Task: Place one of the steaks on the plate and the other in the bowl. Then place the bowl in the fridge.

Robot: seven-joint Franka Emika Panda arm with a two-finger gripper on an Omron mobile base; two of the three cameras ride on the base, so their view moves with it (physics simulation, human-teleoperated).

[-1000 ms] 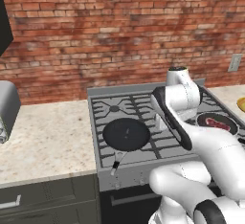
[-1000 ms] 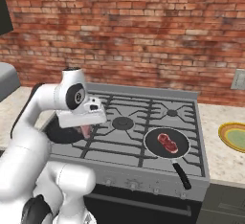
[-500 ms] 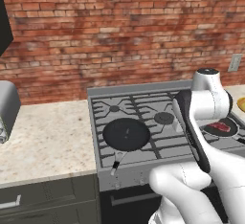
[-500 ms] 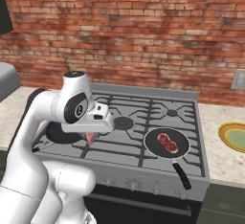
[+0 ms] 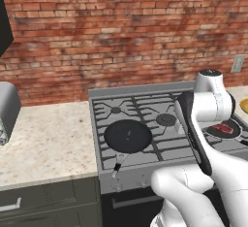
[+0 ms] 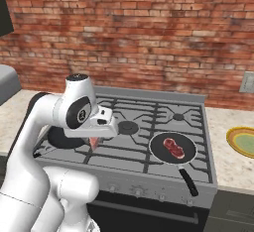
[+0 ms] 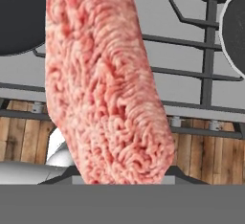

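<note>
My gripper (image 6: 94,138) is shut on one steak (image 6: 93,143), a pinkish-red slab that hangs down from the fingers over the front left of the stove. In the hand view this steak (image 7: 103,84) stands tall right before the camera and hides the fingertips. The other steak (image 6: 173,145) lies in a black frying pan (image 6: 159,152) on the front right burner; the left base view shows that steak (image 5: 223,128) just past my arm. The yellow-rimmed plate (image 6: 242,142) lies on the counter right of the stove. The bowl and the fridge are out of view.
A second, bare black pan (image 5: 128,135) sits on the front left burner, partly behind my arm in the right base view. The stove's grey grates (image 6: 149,122) lie below the hand. A grey appliance (image 5: 7,109) stands on the left counter. A brick wall runs behind.
The arm's upper part has swung to the right in the left base view. The hand has sunk a little over the stove's front left, still holding the steak.
</note>
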